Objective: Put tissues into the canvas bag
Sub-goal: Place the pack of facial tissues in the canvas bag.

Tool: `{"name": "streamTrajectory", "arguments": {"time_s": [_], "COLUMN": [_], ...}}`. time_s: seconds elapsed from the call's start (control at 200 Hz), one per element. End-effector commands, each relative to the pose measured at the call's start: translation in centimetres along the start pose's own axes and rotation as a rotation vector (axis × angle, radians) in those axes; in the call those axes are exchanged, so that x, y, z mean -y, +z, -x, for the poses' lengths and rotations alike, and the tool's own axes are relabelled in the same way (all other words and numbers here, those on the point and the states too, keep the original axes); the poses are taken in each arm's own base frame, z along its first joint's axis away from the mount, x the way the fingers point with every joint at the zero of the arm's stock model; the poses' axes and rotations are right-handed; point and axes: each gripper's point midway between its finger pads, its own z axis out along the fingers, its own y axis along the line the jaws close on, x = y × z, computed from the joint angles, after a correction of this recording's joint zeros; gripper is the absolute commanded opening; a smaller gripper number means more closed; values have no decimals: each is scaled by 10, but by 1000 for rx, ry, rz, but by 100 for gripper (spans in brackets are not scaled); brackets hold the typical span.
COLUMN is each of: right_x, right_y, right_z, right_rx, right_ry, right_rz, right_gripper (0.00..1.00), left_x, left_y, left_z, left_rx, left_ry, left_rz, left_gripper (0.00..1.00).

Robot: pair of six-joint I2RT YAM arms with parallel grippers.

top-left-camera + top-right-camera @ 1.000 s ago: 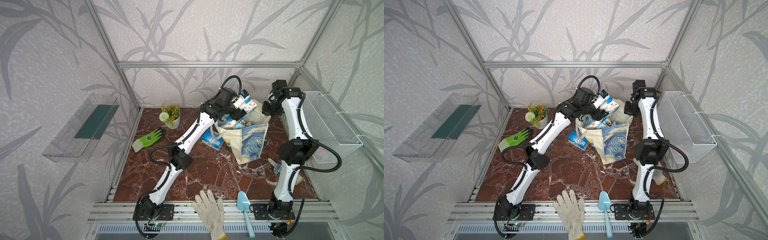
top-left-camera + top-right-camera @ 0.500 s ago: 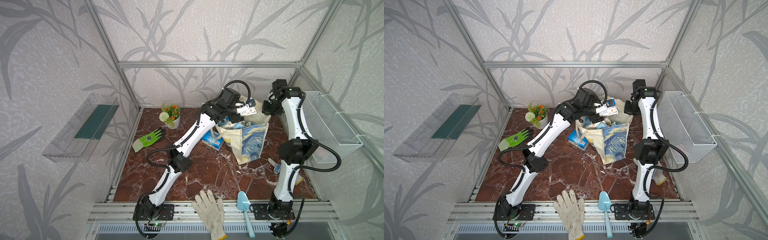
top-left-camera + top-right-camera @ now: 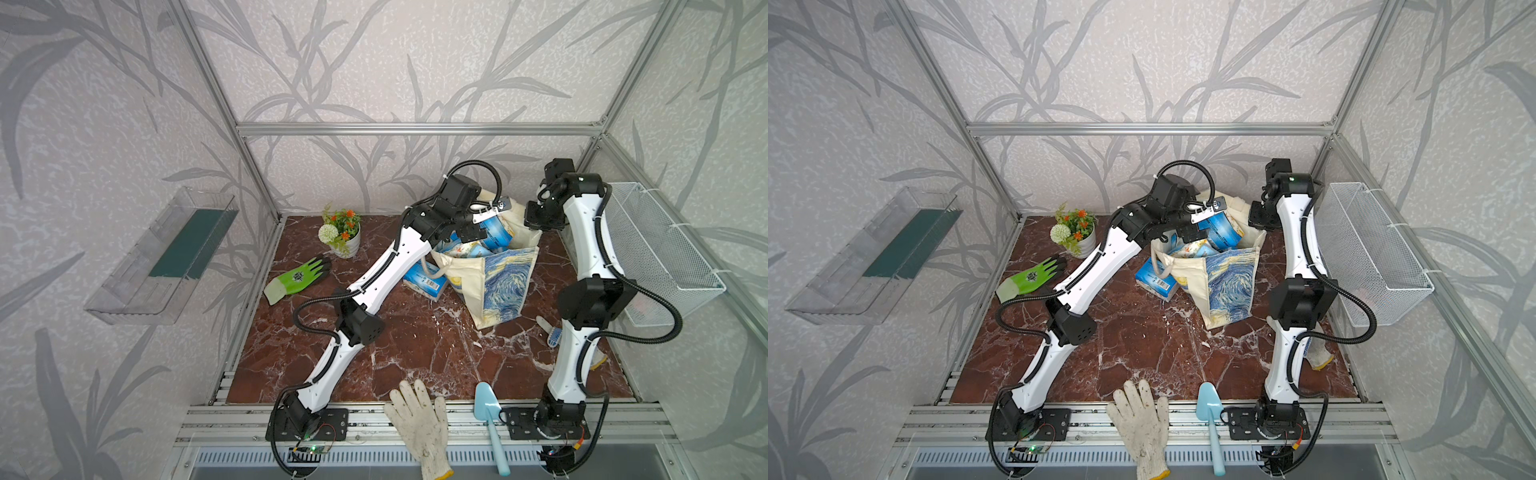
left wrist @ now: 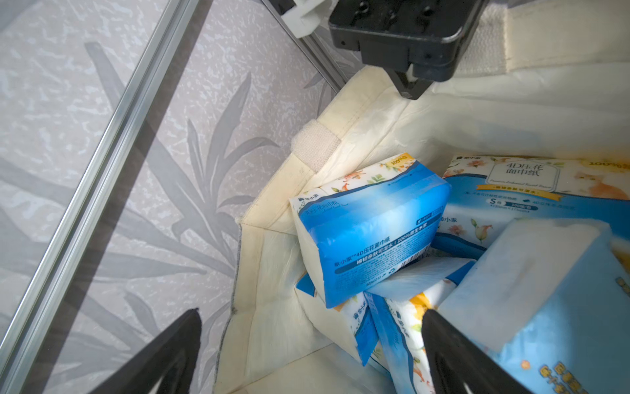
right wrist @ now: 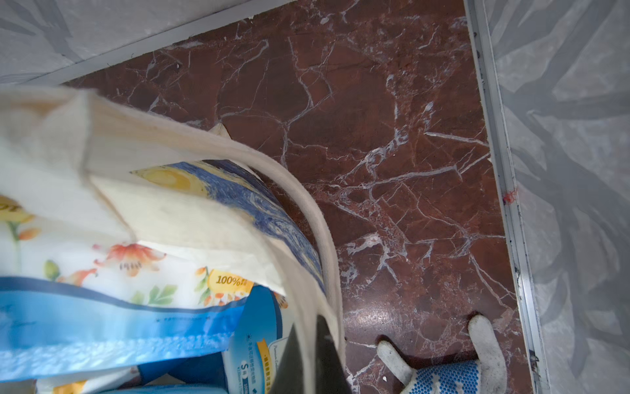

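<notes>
Left hand (image 4: 308, 320): hanging over the mouth of the canvas bag (image 3: 500, 277), fingers spread wide, gripping nothing.

Top pack (image 4: 370, 225) of tissues: lying slanted on the heap inside the bag, close to a rim corner. More packs are crowding the space under and beside it.

Right hand (image 4: 409, 89): pinching the bag's rim between closed fingers and holding the mouth up and open.

Loose pack (image 3: 424, 281): lying on the worktop (image 3: 415, 345) just beside the bag, below the left arm (image 3: 386, 270).

Hazards, as judged:
- The heap is sitting high, so the slanted pack is probably at risk of sliding over the rim if the cloth sags.
- Should the right hand be letting go early, the soft mouth is likely to fold shut or the bag to tip.
- A spread finger is liable to snag the rim or a handle on the way out.
- Reaching for the loose pack, the arm risks nudging the bag.
</notes>
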Motion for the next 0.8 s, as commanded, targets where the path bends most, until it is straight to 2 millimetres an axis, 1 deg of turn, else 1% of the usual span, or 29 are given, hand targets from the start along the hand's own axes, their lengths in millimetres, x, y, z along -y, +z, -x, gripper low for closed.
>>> {"name": "streamTrajectory", "arguments": {"time_s": [0.0, 0.085, 0.185, 0.225, 0.295, 0.345, 0.41, 0.46, 0.515, 0.6, 0.65, 0.66, 0.665, 0.675, 0.68, 0.705, 0.795], "right_x": [-4, -3, -1, -2, 0, 0, 0, -1, -2, -4, -5, -4, -5, -4, -5, -5, -5], "right_y": [2, 2, 3, 4, 5, 5, 5, 4, 4, 3, 2, 2, 2, 2, 2, 1, 0], "right_z": [1, 1, 1, 1, 2, 2, 3, 4, 5, 5, 6, 6, 6, 6, 6, 6, 6], "right_rx": [-5, -6, -6, -8, -6, -4, 0, 4, 5, 8, 10, 10, 10, 11, 12, 13, 13], "right_ry": [0, -2, -4, -7, -4, -1, 2, 4, 5, 9, 10, 10, 10, 10, 9, 11, 9], "right_rz": [14, 13, 3, 1, -4, -5, -3, 1, 5, 10, 14, 14, 15, 15, 16, 16, 16], "right_gripper": [7, 8, 8, 8, 7, 7, 8, 8, 8, 9, 10, 10, 10, 10, 10, 11, 11], "left_x": [-9, -12, -20, -27, -39, -48, -63, -73, -74, -57, -37, -33, -34, -26, -28, -18, 22], "left_y": [-17, -35, -66, -79, -99, -114, -130, -141, -149, -150, -150, -150, -153, -150, -152, -153, -146], "left_z": [8, 17, 22, 22, 15, 5, -14, -34, -58, -97, -116, -118, -116, -124, -122, -129, -161], "left_rx": [23, 51, 91, 102, 113, 110, 94, 73, 29, -61, -105, -108, -100, -120, -111, -121, -157], "left_ry": [-56, -99, -168, -207, -288, -344, -438, -515, -560, -553, -533, -522, -515, -517, -509, -500, -397], "left_rz": [10, -13, -57, -66, -90, -108, -111, -116, -132, -179, -234, -244, -242, -261, -258, -279, -352], "left_gripper": [98, 98, 100, 100, 100, 100, 100, 100, 100, 100, 99, 100, 100, 100, 100, 100, 100]}}
